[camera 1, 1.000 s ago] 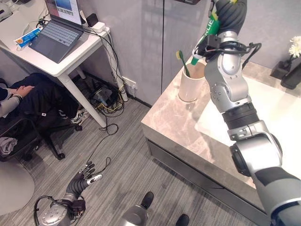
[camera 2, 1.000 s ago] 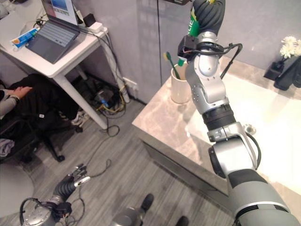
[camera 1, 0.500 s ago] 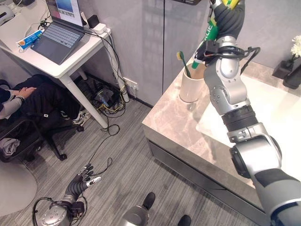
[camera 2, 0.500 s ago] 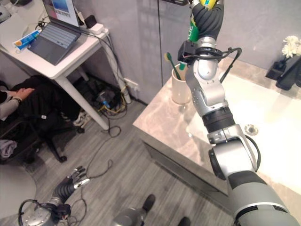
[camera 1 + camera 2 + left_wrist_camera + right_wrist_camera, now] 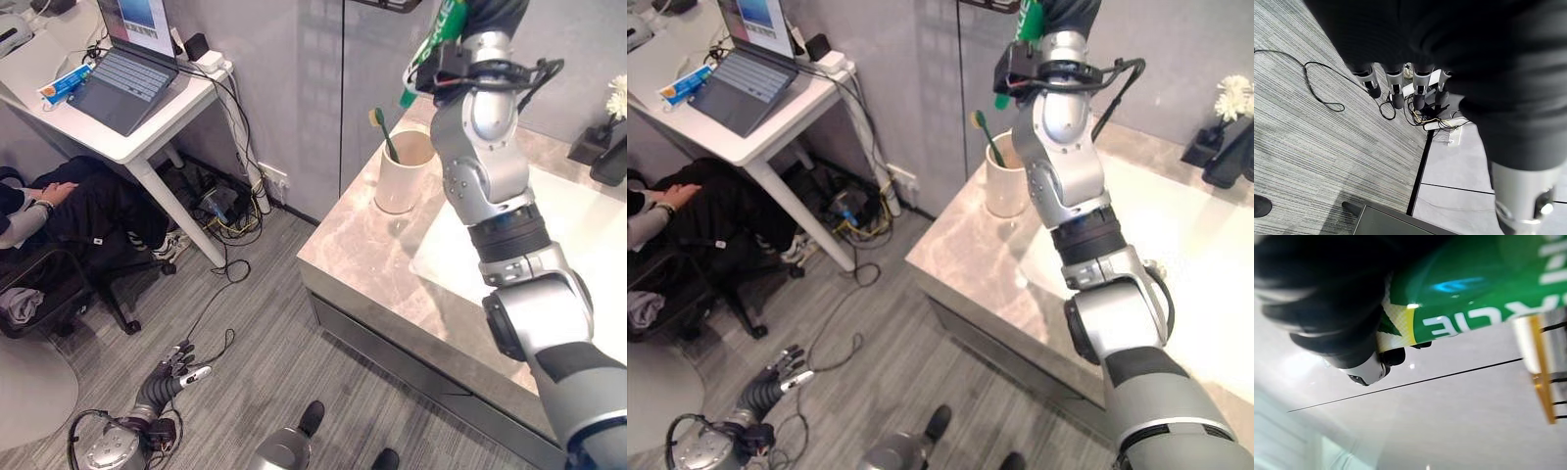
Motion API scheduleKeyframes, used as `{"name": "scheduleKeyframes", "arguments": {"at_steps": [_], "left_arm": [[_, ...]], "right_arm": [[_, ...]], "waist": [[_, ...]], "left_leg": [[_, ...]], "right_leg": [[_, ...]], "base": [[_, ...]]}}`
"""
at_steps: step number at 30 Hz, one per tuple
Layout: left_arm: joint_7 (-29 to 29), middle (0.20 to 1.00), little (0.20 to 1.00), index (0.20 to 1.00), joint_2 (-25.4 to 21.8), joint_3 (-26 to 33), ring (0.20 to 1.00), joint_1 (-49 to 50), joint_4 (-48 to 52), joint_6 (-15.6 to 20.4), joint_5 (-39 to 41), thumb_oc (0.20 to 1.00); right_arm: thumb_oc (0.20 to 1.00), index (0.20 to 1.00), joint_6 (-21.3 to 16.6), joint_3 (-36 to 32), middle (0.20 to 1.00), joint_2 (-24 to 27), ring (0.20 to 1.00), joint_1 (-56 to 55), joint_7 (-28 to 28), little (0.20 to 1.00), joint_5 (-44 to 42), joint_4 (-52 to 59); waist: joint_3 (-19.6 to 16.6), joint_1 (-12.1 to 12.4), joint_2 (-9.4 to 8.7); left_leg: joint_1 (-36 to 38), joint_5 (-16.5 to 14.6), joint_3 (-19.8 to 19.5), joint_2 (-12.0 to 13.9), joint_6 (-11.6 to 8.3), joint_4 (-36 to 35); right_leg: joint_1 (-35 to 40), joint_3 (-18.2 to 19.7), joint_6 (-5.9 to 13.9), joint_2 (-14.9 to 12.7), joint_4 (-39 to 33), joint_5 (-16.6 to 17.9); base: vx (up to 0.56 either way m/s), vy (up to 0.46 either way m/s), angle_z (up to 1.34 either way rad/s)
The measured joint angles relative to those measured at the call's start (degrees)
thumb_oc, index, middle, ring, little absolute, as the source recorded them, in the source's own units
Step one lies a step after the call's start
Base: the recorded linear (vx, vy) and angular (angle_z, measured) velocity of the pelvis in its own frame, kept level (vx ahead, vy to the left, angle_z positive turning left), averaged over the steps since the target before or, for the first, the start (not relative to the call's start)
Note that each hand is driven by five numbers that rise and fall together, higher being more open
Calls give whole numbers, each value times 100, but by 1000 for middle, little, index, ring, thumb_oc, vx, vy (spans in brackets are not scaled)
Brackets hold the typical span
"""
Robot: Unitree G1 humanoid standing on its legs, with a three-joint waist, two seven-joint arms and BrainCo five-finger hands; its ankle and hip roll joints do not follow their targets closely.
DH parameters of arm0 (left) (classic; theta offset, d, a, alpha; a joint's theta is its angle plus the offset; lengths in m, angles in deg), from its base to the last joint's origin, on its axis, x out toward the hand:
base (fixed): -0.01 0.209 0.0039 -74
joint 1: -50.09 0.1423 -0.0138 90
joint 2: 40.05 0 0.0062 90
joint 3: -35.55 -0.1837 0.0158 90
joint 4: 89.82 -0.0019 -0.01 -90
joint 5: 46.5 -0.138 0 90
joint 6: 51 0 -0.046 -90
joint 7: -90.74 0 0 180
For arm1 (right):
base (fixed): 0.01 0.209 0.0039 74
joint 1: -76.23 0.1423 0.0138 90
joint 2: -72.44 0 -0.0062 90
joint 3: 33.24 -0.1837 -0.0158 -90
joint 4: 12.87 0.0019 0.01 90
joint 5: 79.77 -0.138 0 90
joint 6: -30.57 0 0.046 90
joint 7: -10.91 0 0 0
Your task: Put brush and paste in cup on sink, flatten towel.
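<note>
The right hand (image 5: 1327, 298) is raised high above the far left corner of the marble counter (image 5: 362, 250), its fingers curled tightly round a green toothpaste tube (image 5: 436, 44) that points down towards the white cup (image 5: 404, 176) just below it. The tube's capped end hangs above the cup's rim without touching it. A green toothbrush (image 5: 383, 129) already stands tilted inside the cup, leaning towards the left. The cup sits on the counter just left of the white basin (image 5: 588, 235). The left hand (image 5: 176, 370) hangs low over the grey floor (image 5: 255, 333), well apart from the counter, fingers straight and loosely spread, holding nothing.
</note>
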Motion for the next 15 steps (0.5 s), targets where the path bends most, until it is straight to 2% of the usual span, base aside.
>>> {"name": "scheduleKeyframes", "arguments": {"at_steps": [4,15], "left_arm": [[-12,1000,1000,1000,6,-1,1000,1,-2,1,0,1000],[-117,1000,1000,1000,38,-3,1000,7,-5,7,-8,1000]], "right_arm": [[200,200,-134,13,200,65,200,18,-6,200,178,110],[200,200,-103,52,200,-48,200,-27,-5,200,308,-24]], "waist": [[-1,-16,-2],[-12,-15,-19]], "left_leg": [[-4,0,6,-7,0,29],[-78,1,5,-18,1,50]], "right_leg": [[6,5,9,-4,1,11],[-55,5,19,-11,19,37]], "base": [[0,0,0],[0,0,0]]}}
